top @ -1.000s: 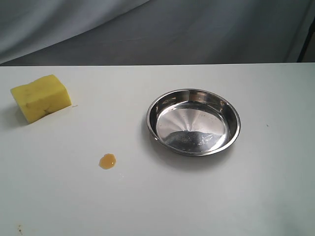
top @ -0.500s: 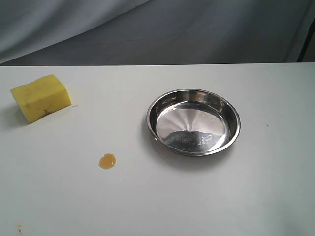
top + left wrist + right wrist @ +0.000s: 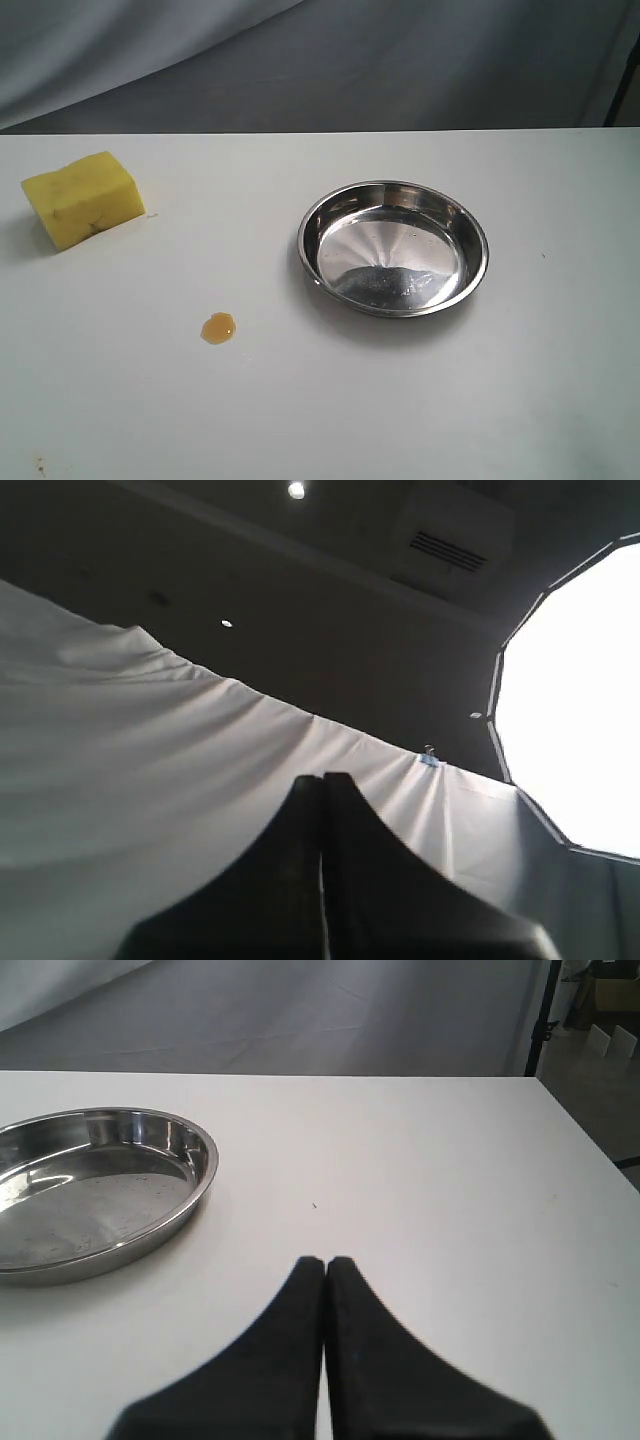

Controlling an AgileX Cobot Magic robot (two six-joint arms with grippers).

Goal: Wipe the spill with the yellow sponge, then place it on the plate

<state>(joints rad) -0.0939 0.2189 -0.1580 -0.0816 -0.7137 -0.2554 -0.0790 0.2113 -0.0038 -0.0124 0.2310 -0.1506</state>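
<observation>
Exterior view: the sponge point(image 3: 83, 198) lies at the upper left of the frame on the white tabletop point(image 3: 520, 400). The spill point(image 3: 218, 327) sits lower left of centre, well apart from the sponge, and the plate point(image 3: 393, 247) stands right of centre. The plate is empty, with only reflections in its bottom. No arm shows here, so nothing looks begun. The likely trouble is that the spill is small next to the sponge, so a pass set slightly off could miss it or smear it into a streak. A grip too near the sponge's edge could also let the soft foam twist out.

Left wrist view: the left gripper point(image 3: 322, 780) has its jaws pressed together and holds nothing. It points up at a draped cloth point(image 3: 150, 760), not at the tabletop. It must open before it reaches the sponge, or it would only shove the block away.

Right wrist view: the right gripper point(image 3: 325, 1262) is likewise closed and empty, hovering near the plate point(image 3: 205, 1160) but apart from it. A careless sweep could knock the dish, which has nothing in it.
</observation>
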